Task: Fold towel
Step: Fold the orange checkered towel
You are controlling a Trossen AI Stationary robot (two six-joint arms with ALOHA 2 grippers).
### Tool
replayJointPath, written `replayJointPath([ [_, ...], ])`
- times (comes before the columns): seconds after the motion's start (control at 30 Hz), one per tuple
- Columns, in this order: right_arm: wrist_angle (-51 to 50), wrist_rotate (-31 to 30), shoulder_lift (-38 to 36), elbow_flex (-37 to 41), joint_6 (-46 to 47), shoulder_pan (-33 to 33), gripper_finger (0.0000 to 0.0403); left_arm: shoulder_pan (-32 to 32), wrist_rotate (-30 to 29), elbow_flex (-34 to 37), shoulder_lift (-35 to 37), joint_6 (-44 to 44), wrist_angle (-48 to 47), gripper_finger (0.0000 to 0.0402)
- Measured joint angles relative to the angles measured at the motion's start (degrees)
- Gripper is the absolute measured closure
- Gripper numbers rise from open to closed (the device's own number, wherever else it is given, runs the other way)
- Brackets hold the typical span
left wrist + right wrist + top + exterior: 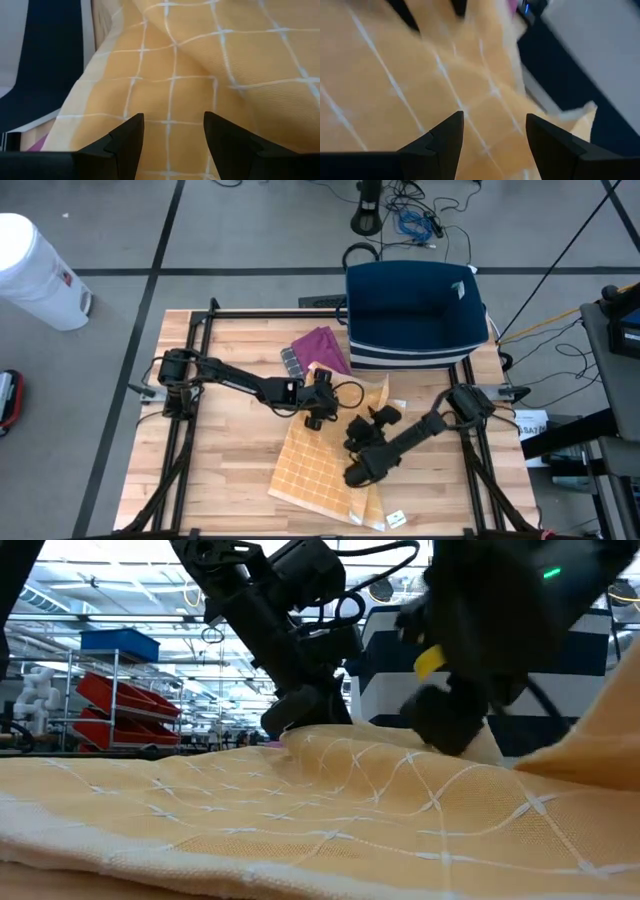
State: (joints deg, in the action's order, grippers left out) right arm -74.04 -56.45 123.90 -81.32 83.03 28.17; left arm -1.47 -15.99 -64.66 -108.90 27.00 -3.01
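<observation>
Yellow checked towel (318,465) lies rumpled across the middle of the wooden table (220,480), just near of a navy bin (415,315). Both grippers hang over it, left gripper (172,131) and right gripper (494,131) with jaws apart, holding nothing, likely positioned to pinch an edge.

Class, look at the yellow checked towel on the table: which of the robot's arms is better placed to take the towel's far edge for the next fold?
Probably the left. Its open left hand sits at the far edge of the yellow checked cloth towel; the open right hand hovers over the towel's middle.
</observation>
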Motion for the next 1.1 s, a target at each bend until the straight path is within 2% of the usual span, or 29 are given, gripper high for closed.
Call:
replayJointPath([
  [0.1, -0.03, 6.71, -0.04, 0.58, -4.88, -1.87, 0.0202, -0.41, 0.0, 0.0, -0.01, -0.04, -0.36, 0.0188],
  [0.17, -1.63, 10.3, -0.03, 1.6, -4.51, -2.23, 0.0202, -0.7, 0.0, 0.0, 0.0, -0.24, -0.6, 0.0188],
  [0.4, -16.17, 19.3, -0.04, 2.13, 8.65, 2.98, 0.0202, -1.27, -0.11, 0.0, -0.02, -1.18, -2.13, 0.0188],
  [0.53, -16.25, 23.32, -1.53, 2.97, 10.4, 6.53, 0.0204, -1.69, -1.58, 0.04, 0.55, -1.16, -2.23, 0.0188],
  [0.63, -15.92, 22.03, -2.84, 1.89, 13.72, 10.0, 0.0211, -2.35, -1.56, 0.04, 2.41, -1.52, -1.94, 0.0188],
  [0.7, -14.03, 16.95, -4.76, 0.38, 14.99, 13.5, 0.0217, -3.21, -0.25, 0.04, 4.32, -1.64, -2.28, 0.0188],
  [0.77, -11.18, 10.43, -7.27, -1.42, 13.81, 17.17, 0.0223, -4.35, 4.07, -0.01, 6.26, -1.6, -2.65, 0.0188],
  [0.83, -5.22, 5.1, -9.23, -2.31, 9.08, 20.07, 0.0228, -5.71, 10.81, 0.0, 7.93, -1.63, -3.81, 0.0188],
  [0.9, 5.31, 1.22, -11.28, -2.42, -0.47, 22.56, 0.0232, -7.31, 17.27, 0.0, 8.85, -2.68, -4.78, 0.0188],
  [0.97, 16.86, -0.21, -12.83, -2.51, -10.91, 24.34, 0.0233, -9.29, 20.47, -0.04, 9.27, -4.31, -5.53, 0.0188],
  [1.03, 30.37, 1.41, -13.03, -2.54, -23.14, 25.22, 0.0234, -11.41, 21.8, -0.02, 9.27, -5.88, -6.05, 0.0188],
  [1.1, 42.02, 6.56, -12.29, -2.51, -35.69, 25.18, 0.0234, -13.81, 21.99, -0.02, 9.27, -7.24, -6.36, 0.0188],
])
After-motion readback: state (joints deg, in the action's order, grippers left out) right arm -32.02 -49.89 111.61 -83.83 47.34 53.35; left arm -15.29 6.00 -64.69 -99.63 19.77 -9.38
